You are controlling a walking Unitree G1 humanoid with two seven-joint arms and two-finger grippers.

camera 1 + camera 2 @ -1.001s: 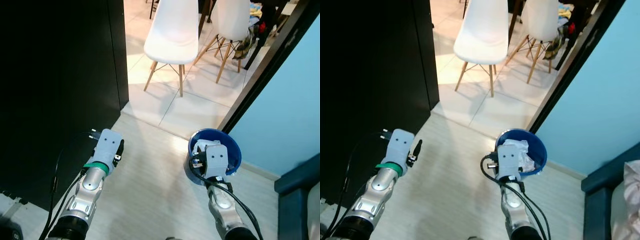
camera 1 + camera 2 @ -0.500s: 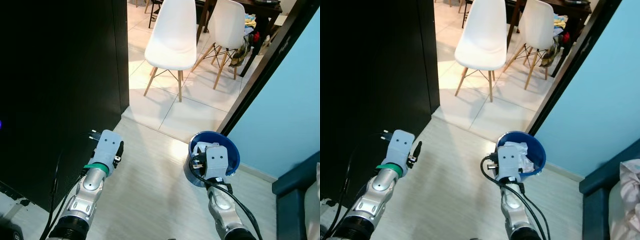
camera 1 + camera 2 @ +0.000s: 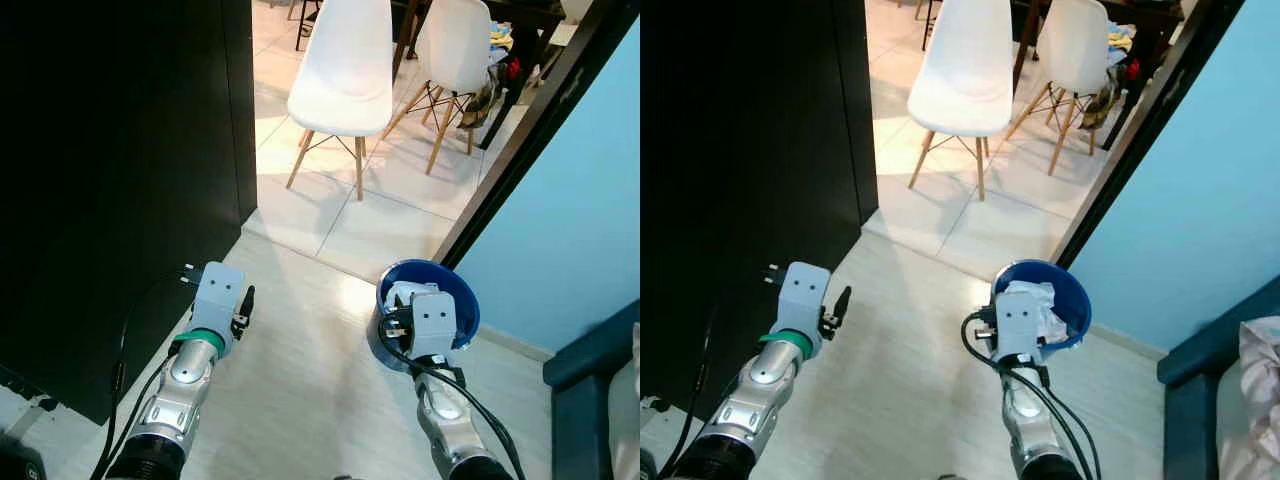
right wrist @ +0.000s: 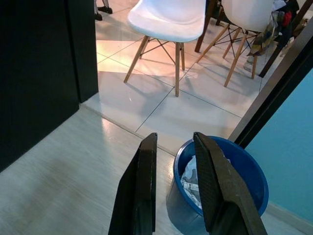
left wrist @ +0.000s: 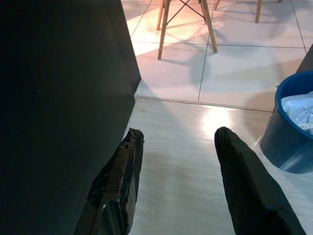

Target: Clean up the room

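blue bin (image 4: pixel 244 171) holding crumpled paper (image 5: pixel 299 108), right gripper (image 4: pixel 176 147) above rim

A bin (image 3: pixel 432 300) stands on the floor (image 3: pixel 300 370) at the foot of the wall (image 3: pixel 560 220) on the right, with crumpled paper (image 5: pixel 301 108) in it. A cabinet (image 3: pixel 110 180) rises on the left. Two chairs (image 3: pixel 345 75) stand beyond the doorway, behind the bin.

Frames sharp, no motion blur. Daylight enters from tiled room ahead; bright glare patch on floor (image 5: pixel 215 120) near doorway. Chair (image 3: pixel 342 70) casts soft leg shadows. Dark cabinet (image 3: pixel 110 180) underexposed, detail lost.
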